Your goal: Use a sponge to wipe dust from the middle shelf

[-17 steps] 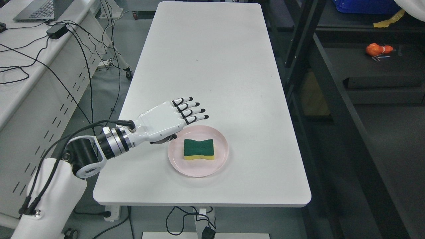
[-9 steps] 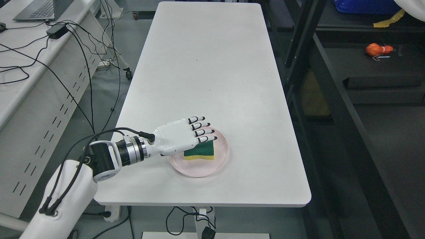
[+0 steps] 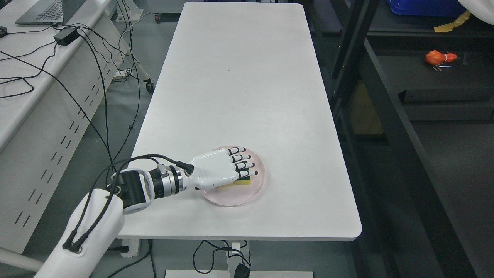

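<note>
A yellow sponge with a green top (image 3: 246, 182) lies on a pink plate (image 3: 232, 200) near the front of the white table (image 3: 239, 77). My left hand (image 3: 241, 170) rests on top of the sponge and covers most of it. Its fingers (image 3: 244, 158) stretch out nearly straight over the sponge. Only a strip of the sponge's yellow edge and a bit of green show beneath them. The thumb is hidden under the palm. My right arm is out of view.
A black shelf frame (image 3: 386, 116) stands along the table's right side, with an orange object (image 3: 436, 57) on one level and a blue bin (image 3: 424, 7) above. At the left, a desk holds a laptop (image 3: 42, 11) and trailing cables (image 3: 96, 77).
My left hand moved right and down from beside the plate onto the sponge. Its fingers stayed stretched out. The sponge and plate stayed in place.
</note>
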### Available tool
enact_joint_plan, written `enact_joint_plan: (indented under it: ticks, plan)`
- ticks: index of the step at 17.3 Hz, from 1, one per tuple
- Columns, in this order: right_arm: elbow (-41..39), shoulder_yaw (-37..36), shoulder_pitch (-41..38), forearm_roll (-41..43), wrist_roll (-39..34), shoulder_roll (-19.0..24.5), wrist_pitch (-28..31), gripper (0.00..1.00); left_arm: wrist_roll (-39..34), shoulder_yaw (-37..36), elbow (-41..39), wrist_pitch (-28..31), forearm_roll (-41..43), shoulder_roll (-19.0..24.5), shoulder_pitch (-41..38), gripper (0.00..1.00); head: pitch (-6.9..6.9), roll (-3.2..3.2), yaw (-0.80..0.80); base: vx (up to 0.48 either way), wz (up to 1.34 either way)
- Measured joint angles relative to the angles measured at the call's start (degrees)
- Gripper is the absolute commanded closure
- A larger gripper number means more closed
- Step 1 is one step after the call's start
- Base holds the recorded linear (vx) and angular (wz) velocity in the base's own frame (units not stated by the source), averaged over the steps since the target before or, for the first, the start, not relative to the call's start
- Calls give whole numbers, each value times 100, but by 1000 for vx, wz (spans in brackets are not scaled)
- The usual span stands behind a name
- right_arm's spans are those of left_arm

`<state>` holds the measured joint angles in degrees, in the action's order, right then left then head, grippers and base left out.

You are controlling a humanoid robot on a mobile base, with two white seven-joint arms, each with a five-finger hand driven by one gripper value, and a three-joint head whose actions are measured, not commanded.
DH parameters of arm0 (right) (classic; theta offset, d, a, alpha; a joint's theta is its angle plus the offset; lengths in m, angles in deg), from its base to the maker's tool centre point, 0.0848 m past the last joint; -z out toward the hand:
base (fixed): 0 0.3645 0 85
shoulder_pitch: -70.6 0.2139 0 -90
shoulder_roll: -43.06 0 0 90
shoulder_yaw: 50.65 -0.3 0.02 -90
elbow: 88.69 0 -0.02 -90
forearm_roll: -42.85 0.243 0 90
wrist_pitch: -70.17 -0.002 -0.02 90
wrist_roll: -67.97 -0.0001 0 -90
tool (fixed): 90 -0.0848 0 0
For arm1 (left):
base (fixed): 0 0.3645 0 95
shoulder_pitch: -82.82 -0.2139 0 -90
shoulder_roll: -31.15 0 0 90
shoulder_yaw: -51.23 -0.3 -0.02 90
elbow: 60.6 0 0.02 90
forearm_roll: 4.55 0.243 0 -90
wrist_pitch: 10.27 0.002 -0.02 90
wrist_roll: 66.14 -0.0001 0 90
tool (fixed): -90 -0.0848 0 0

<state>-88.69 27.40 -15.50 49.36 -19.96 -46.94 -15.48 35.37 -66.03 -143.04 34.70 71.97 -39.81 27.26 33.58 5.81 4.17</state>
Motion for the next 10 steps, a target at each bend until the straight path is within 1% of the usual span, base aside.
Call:
enact_joint_plan:
  ticks: [2,4,7,10]
  plan:
    - [0,0,0,0,0,0,0,0,50,-24,20,-1,27,-27,-2,19,0,0,0,0,0]
    - [0,0,0,0,0,0,0,0,102,-35,35,-3,44,-46,-16,20,0,0,0,0,0]
    - [0,0,0,0,0,0,0,0,135,-34,54,-5,57,-76,-51,27,0,0,0,0,0]
    - [0,0,0,0,0,0,0,0,161,-8,63,4,59,-112,-104,36,0,0,0,0,0]
